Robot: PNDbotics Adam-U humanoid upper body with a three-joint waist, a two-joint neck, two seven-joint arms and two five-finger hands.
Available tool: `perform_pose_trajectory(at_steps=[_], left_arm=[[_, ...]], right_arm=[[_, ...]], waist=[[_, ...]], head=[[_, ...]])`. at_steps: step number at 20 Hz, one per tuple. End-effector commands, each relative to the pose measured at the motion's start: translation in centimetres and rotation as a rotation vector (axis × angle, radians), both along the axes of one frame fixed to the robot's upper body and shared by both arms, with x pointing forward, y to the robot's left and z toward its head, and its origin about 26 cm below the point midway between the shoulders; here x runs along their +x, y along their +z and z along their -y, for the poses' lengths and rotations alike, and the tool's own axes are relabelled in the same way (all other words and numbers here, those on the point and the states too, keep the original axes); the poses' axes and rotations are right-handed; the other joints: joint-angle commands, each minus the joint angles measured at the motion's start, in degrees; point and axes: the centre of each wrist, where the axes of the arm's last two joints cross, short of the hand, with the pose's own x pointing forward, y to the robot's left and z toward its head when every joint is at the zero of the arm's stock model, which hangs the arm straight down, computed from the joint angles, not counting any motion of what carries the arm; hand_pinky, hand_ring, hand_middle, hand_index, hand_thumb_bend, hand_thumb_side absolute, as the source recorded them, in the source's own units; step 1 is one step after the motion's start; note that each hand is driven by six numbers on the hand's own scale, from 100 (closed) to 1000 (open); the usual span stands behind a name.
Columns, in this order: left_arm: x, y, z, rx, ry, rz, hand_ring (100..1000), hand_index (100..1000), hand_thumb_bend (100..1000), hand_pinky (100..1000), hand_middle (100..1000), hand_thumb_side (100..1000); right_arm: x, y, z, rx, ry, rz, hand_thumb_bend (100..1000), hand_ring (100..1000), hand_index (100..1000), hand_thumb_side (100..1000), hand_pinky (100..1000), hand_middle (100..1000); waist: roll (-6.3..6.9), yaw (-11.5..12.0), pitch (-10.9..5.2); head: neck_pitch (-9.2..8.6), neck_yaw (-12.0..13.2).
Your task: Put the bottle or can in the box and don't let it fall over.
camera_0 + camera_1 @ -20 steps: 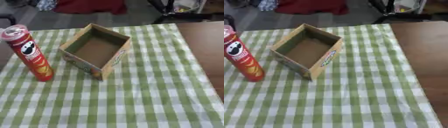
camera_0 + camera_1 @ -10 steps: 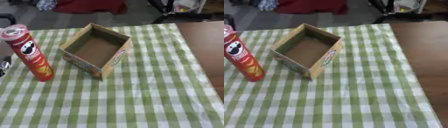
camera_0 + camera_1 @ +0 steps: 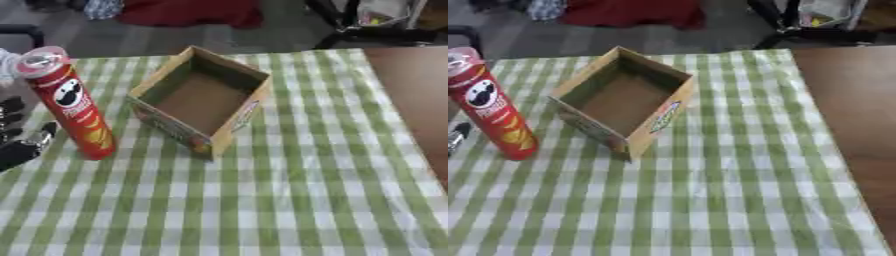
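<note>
The checked table (image 3: 289,200) bears an open box (image 3: 203,100) with its mouth up; just to its left stands the can (image 3: 72,102), upright, long axis vertical; the left hand (image 3: 19,140) sits at the left edge, fingers relaxed and holding nothing, the can close to its right; the right hand is out of sight, so the left is likely the one to grasp.

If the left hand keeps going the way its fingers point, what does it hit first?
Most likely the red can. The left hand shows at the left edge, fingers aimed right toward the can's lower half, with a small gap between. Depth is hard to judge, so it might pass just in front.
</note>
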Motion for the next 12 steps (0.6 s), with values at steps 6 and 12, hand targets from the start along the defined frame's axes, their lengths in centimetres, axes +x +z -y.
perform_pose_trajectory(at_steps=[6,12], left_arm=[[0.86,0.55,0.07,-0.006,0.009,-0.006,953,955,366,894,893,309],[1.22,0.52,0.46,-0.02,-0.029,0.003,970,963,390,906,901,411]], right_arm=[[-0.26,1.2,-0.3,-0.033,0.013,0.033,100,883,928,544,853,839],[-0.24,1.11,-0.38,-0.034,0.016,0.029,100,880,927,544,853,835]], waist=[[-0.29,0.03,-0.35],[-0.38,-0.03,-0.11]], head=[[-1.35,0.48],[-1.48,0.48]])
